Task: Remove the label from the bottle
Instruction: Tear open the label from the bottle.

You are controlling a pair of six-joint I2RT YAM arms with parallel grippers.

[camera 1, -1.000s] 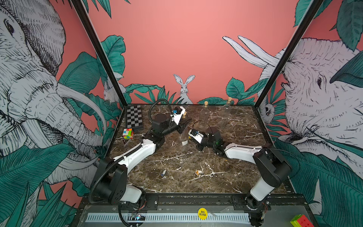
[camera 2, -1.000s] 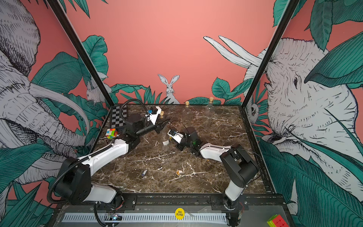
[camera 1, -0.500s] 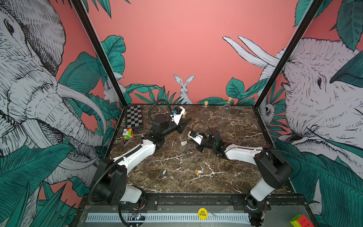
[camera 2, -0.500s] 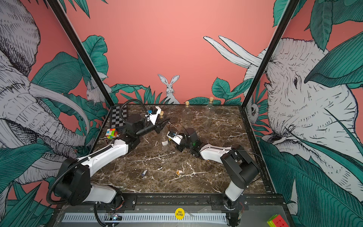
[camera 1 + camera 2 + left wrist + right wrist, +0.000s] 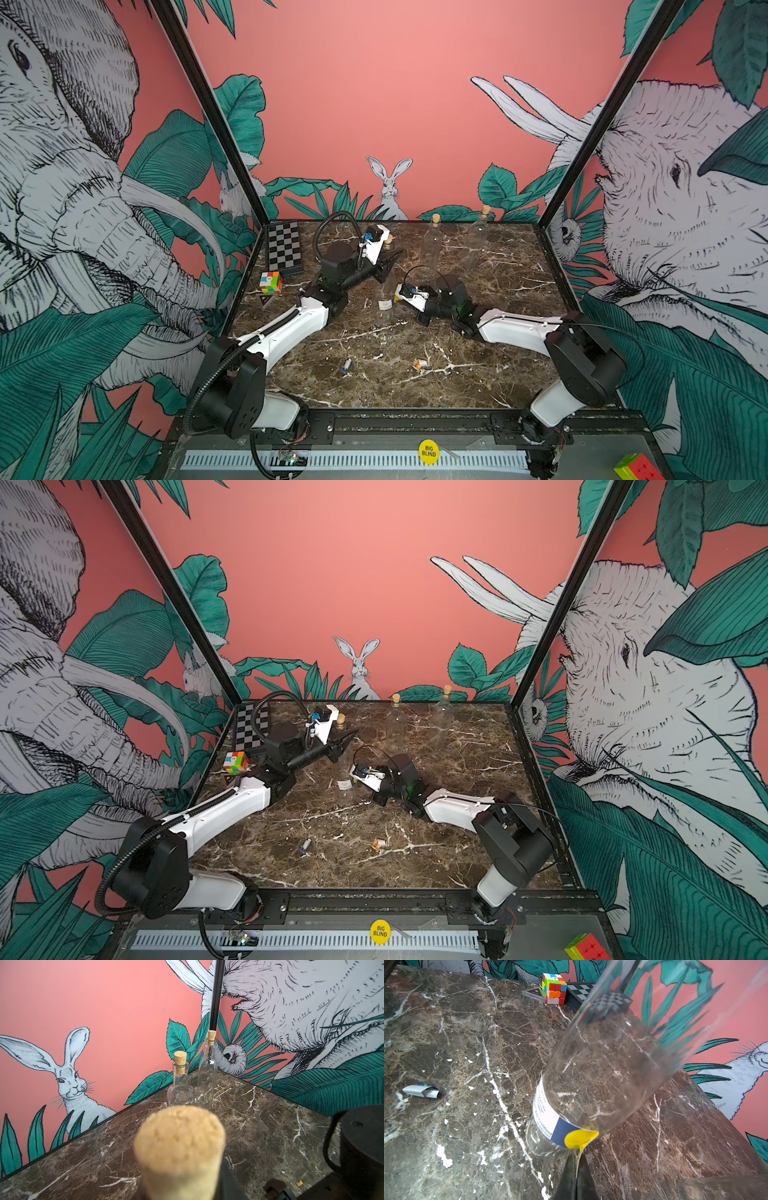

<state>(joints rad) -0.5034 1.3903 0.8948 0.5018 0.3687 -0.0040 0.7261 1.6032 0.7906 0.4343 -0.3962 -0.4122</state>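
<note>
White tubular links and black round joints on left arm (image 5: pixel 297 328) and right arm (image 5: pixel 513 332). Ribbed black hose (image 5: pixel 343 213) on the former, thin black cable (image 5: pixel 422 267) on the latter. Dark tapered fingers (image 5: pixel 584 1182) on right gripper (image 5: pixel 576 1169), left gripper (image 5: pixel 390 262).

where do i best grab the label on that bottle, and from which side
Take the label by its yellow corner, at the end near the base of the bottle: that edge has lifted off the glass, while the rest lies flat. Come in from the right arm's side, where the right gripper is shut on it.
</note>
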